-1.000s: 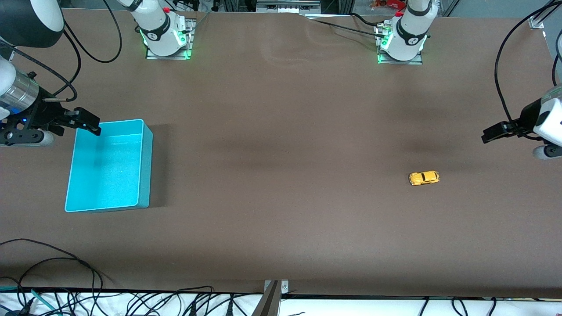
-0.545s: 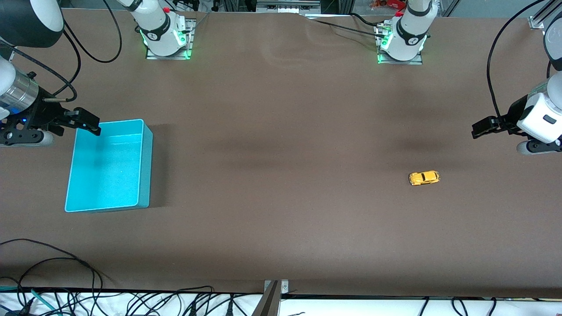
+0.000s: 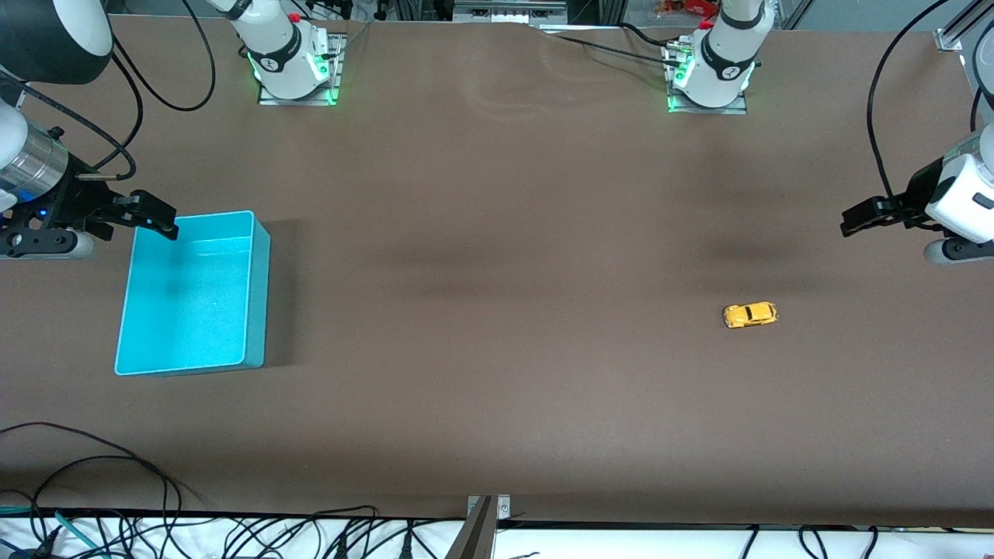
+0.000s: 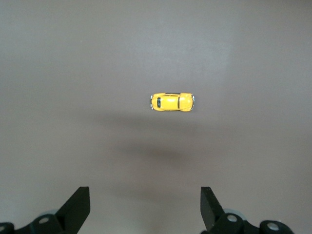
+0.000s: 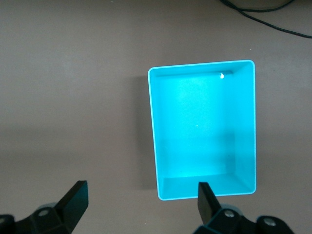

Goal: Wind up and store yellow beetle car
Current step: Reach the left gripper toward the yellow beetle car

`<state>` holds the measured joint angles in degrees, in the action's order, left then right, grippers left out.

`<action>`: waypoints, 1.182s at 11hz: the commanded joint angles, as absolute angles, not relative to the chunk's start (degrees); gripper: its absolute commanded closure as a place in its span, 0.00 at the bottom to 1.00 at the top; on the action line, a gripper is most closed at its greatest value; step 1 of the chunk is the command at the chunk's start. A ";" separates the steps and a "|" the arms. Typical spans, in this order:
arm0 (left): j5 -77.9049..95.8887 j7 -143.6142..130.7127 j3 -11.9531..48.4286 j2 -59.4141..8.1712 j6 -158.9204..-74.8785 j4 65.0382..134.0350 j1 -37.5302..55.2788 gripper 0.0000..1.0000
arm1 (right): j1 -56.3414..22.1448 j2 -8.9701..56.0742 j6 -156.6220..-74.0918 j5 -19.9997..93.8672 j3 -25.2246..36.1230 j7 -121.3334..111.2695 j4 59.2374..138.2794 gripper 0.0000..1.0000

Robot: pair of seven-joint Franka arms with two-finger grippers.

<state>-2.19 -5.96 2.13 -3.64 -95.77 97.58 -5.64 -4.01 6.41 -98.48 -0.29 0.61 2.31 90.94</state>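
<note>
While both hands, left (image 4: pixel 142 209) & right (image 5: pixel 139 207), gape empty, wrist views crop fingers.

Even overhead light; soft blurred arm shadows cast across brown table (image 3: pixel 497 388). Glare spot seen on turquoise bin (image 5: pixel 201 126) floor. Green glow seen at arm bases. Wrist views sharp.

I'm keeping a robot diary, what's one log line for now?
car: on table, untouched | bin: empty | left gripper: open, above table | right gripper: open, over bin edge
</note>
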 commanded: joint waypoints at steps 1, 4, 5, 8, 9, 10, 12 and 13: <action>-0.80 -3.96 2.81 -2.55 -93.95 98.09 -7.38 0.00 | -3.96 6.59 -97.65 -0.53 0.62 2.11 89.91 0.00; -0.88 -4.92 2.99 -3.16 -93.69 98.26 -6.59 0.00 | -3.96 6.59 -97.65 -0.62 0.53 2.11 89.91 0.00; -0.88 -6.05 2.90 -3.51 -93.60 98.70 -6.94 0.00 | -4.04 6.59 -97.65 -0.62 0.61 2.11 89.91 0.00; -0.79 -19.53 2.72 -9.29 -95.52 98.17 -7.38 0.00 | -4.04 6.59 -97.65 -0.53 0.62 2.02 89.91 0.00; -1.05 -27.78 2.72 -11.93 -97.63 98.26 -7.38 0.00 | -4.04 6.50 -97.65 -0.53 0.53 2.11 89.91 0.00; -1.32 -35.43 2.72 -14.30 -100.17 98.35 -7.38 0.00 | -4.04 6.50 -97.65 -0.61 0.53 2.11 89.91 0.00; -0.01 -47.48 2.72 -18.96 -105.45 98.44 -7.91 0.00 | -4.04 6.50 -97.65 -0.53 0.62 2.02 89.91 0.00; 0.43 -55.21 2.72 -21.51 -108.77 98.61 -7.82 0.00 | -4.04 6.50 -97.65 -0.61 0.53 2.02 89.91 0.00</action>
<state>-1.46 -41.57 2.57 -16.64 -104.02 99.39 -7.31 -4.03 6.41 -98.48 -0.29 0.60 2.30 90.82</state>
